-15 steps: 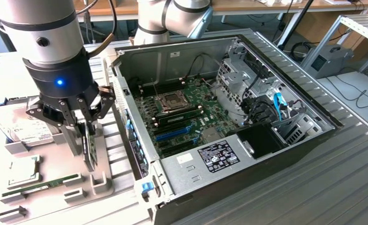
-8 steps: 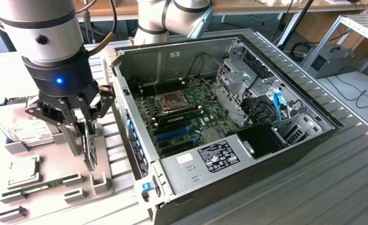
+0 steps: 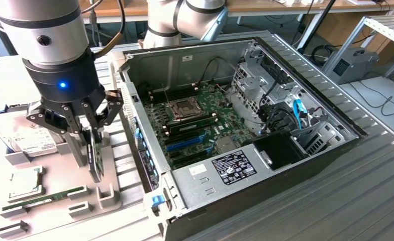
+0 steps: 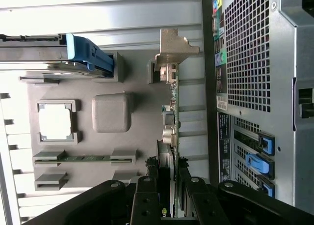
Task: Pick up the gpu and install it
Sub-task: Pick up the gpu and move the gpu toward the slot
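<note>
The gpu point(image 3: 96, 159) is a slim dark card standing on edge over the grey parts holder point(image 3: 110, 193), to the exterior view's left of the open computer case point(image 3: 304, 150). My gripper point(image 3: 88, 150) comes down from above, one finger on each flat face of the card, shut on it. In the wrist view the gpu point(image 4: 173, 112) shows edge-on, its pale metal bracket point(image 4: 174, 47) at the far end and my gripper point(image 4: 170, 183) clamped on the near end. I cannot tell whether the card's lower edge still rests in the holder's slot.
The motherboard point(image 3: 190, 120) lies inside the case, with blue expansion slots point(image 3: 183, 144) near its front. On the holder lie a hard drive point(image 3: 22, 138), a processor point(image 3: 26, 185) and a green memory stick point(image 3: 46, 197). The case's rear panel point(image 4: 255, 87) stands close beside the card.
</note>
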`<state>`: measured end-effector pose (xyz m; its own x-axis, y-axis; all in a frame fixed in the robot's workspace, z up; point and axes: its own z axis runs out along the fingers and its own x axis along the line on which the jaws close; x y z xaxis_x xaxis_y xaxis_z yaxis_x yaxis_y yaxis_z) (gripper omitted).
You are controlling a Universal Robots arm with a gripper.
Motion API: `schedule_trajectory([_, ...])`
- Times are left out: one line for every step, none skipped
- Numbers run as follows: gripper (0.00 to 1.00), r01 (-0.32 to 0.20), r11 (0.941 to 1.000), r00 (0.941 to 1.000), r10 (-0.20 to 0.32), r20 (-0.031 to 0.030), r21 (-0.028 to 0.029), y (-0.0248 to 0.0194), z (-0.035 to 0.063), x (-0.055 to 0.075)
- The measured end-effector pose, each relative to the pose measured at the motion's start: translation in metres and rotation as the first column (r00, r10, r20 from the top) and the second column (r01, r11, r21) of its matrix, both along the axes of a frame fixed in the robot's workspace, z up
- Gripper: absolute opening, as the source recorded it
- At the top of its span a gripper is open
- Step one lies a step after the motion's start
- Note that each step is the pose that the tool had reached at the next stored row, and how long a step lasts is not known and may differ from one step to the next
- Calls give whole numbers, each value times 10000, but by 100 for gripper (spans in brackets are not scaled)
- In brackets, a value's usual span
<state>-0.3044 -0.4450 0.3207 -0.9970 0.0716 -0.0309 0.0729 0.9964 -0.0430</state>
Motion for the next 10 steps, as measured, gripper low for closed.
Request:
schedule_trajectory([26,0,10000,10000,0,1,1,0,3,0])
schedule_trajectory([26,0,10000,10000,0,0,1,0,6,0])
schedule_trajectory([26,0,10000,10000,0,0,0,0,10,0])
schedule_trajectory([26,0,10000,10000,0,0,1,0,14,0])
schedule_trajectory([26,0,10000,10000,0,0,0,0,17,0])
schedule_trajectory([26,0,10000,10000,0,0,1,0,20,0])
schedule_trajectory([26,0,10000,10000,0,0,1,0,23,0])
schedule_trajectory([26,0,10000,10000,0,0,1,0,26,0])
schedule_trajectory([26,0,10000,10000,0,1,1,0,29,0])
schedule_trajectory([26,0,10000,10000,0,0,1,0,33,0])
